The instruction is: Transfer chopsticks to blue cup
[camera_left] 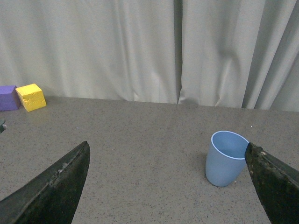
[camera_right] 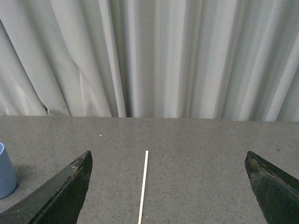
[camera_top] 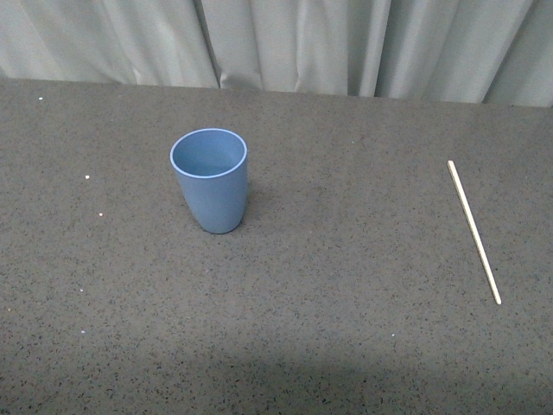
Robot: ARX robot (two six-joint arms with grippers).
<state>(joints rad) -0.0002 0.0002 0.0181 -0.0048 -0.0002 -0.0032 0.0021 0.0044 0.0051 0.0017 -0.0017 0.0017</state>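
The blue cup [camera_top: 210, 179] stands upright and empty on the dark speckled table, left of centre in the front view. It also shows in the left wrist view [camera_left: 226, 158] and at the edge of the right wrist view [camera_right: 5, 171]. The chopstick [camera_top: 473, 231] lies flat on the table at the right. In the right wrist view the chopstick [camera_right: 143, 187] lies ahead between the fingers. My left gripper [camera_left: 168, 156] is open and empty, short of the cup. My right gripper [camera_right: 168, 158] is open and empty, short of the chopstick. Neither arm shows in the front view.
A grey curtain [camera_top: 285, 43] hangs along the table's far edge. A yellow block [camera_left: 31, 97] and a purple block [camera_left: 8, 97] sit by the curtain in the left wrist view.
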